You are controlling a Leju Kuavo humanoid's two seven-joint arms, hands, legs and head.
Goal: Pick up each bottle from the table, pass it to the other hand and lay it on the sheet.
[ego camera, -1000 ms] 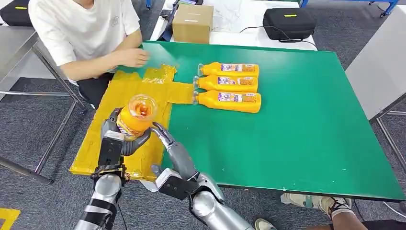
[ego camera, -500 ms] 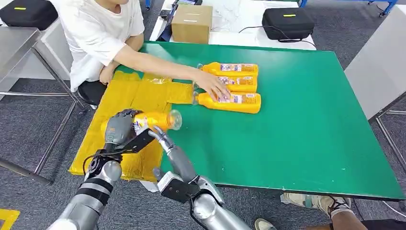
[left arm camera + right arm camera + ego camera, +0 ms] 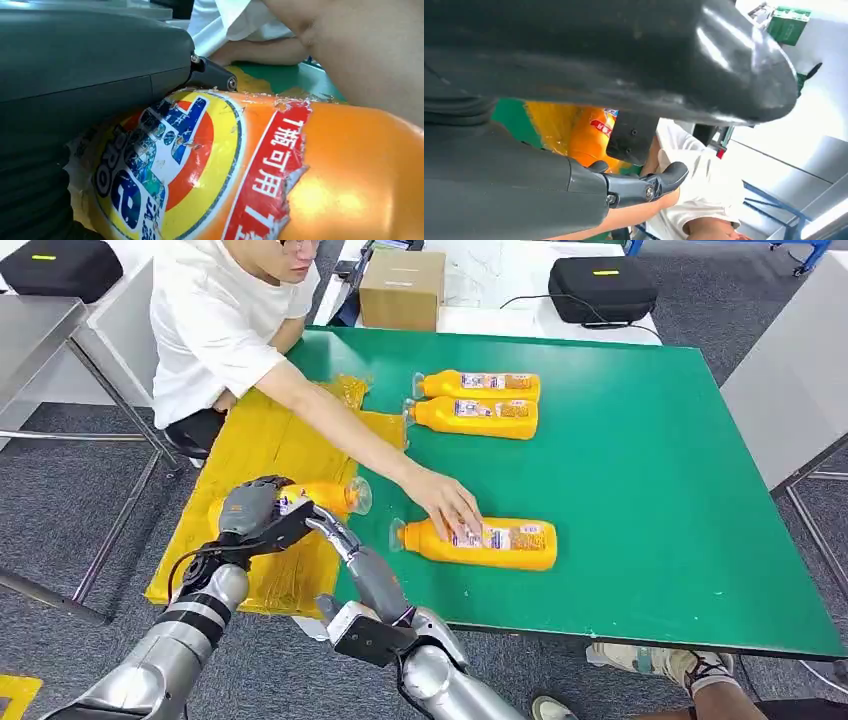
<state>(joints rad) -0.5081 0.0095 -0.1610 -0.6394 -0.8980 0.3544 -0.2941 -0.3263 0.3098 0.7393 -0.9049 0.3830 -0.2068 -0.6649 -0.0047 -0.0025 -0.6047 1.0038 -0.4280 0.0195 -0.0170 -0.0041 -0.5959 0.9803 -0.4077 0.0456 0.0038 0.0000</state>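
My left hand [image 3: 250,512] grips an orange bottle [image 3: 325,496] by its base and holds it on its side just above the near part of the yellow sheet [image 3: 262,435]. The torn label fills the left wrist view of the bottle [image 3: 300,175]. My right hand [image 3: 337,537] stretches out beside and below it, fingers [image 3: 644,187] straight, holding nothing. A person's hand [image 3: 445,503] rests on a second bottle [image 3: 490,544] lying near the table's front. Two more bottles [image 3: 478,386] [image 3: 476,416] lie side by side at the back.
The person [image 3: 215,325] sits at the table's far left corner, with an arm reaching across the sheet. A cardboard box [image 3: 402,288] and a black case [image 3: 603,287] stand behind the green table [image 3: 660,470]. Metal table frames flank both sides.
My left hand has turned the bottle from upright to lying sideways over the sheet. The person has dragged one bottle out of the back row toward the front edge.
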